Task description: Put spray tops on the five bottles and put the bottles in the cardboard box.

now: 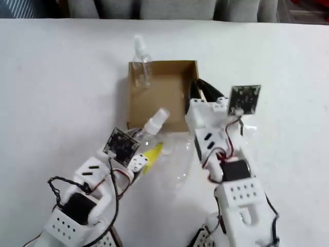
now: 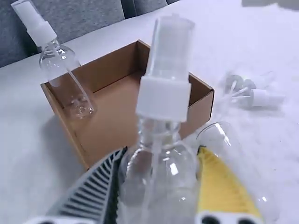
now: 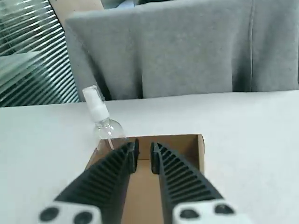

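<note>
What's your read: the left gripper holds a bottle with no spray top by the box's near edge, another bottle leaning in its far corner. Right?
No. The bottle in the left gripper already has its spray top on; the left wrist view shows it. The rest stands: it is by the near edge of the box, another bottle leaning in the far corner.

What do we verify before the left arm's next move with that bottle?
1. Grip: left tool shut on held bottle: ok.
2. Cap: spray top looks seated on it: ok.
3. Space: cardboard box holds one leaning bottle at a far corner, with floor free beside it: ok.
4. Path: right tool hangs over the box, slightly open, holding nothing: not ok.
5. Position: whether the held bottle is past the box's near wall: not yet.
</note>
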